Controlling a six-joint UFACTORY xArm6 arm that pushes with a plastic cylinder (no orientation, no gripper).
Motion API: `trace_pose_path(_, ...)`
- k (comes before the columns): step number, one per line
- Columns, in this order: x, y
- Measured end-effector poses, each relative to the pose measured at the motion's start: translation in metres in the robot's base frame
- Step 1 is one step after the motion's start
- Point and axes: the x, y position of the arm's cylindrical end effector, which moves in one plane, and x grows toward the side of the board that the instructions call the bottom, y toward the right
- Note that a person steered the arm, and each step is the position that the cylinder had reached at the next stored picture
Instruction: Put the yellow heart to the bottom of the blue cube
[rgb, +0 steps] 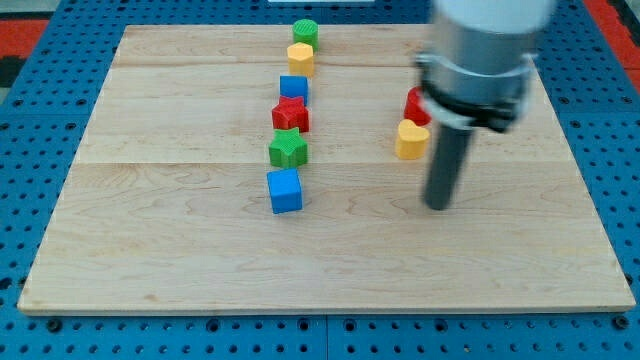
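Note:
The yellow heart (410, 140) lies right of the board's middle, touching a red block (416, 105) just above it that the arm partly hides. The blue cube (285, 190) sits left of centre, at the bottom of a column of blocks. My tip (437, 205) rests on the board below and slightly right of the yellow heart, a short gap away, and far to the right of the blue cube.
Above the blue cube runs a column: a green star (288, 149), a red star (291, 115), a blue block (294, 88), a yellow block (301, 57) and a green block (305, 32). The wooden board (150, 230) lies on a blue pegboard.

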Motion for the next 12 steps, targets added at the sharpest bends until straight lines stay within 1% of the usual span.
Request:
trace_pose_path(1, -0.054, 0.047)
trace_pose_path(2, -0.097, 0.016)
trace_pose_path(3, -0.1, -0.046)
trace_pose_path(4, -0.066, -0.055)
trace_pose_path(5, -0.048, -0.055)
trace_pose_path(9, -0.053, -0.052)
trace_pose_path(10, -0.098, -0.055)
trace_pose_path(11, -0.068, -0.102)
trace_pose_path(12, -0.016, -0.108)
